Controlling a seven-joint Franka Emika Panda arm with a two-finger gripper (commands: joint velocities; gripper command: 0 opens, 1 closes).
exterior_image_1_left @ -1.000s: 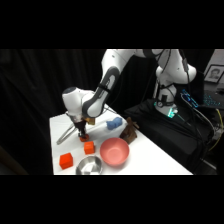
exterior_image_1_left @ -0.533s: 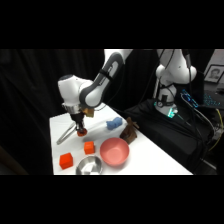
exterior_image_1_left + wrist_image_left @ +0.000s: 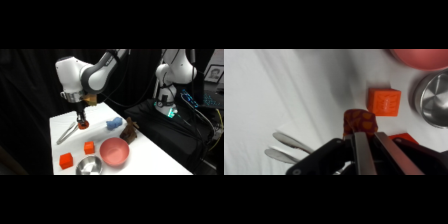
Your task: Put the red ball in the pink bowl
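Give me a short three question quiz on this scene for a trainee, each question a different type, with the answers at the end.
1. True or false: the red ball already lies in the pink bowl.
2. What holds the ball? A) the gripper B) the metal tongs C) the steel bowl
3. How many orange-red blocks sit on the table?

Key: 1. False, it is up in the gripper, off the table. 2. A. 3. Two.

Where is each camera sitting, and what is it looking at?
Side view: stands beside the table, looking across and down; shows the white arm and its gripper holding the red ball.
Wrist view: rides on the arm's wrist, looking down past the gripper at the table.
Both show the red ball, tongs, an orange-red block, steel bowl and pink bowl.
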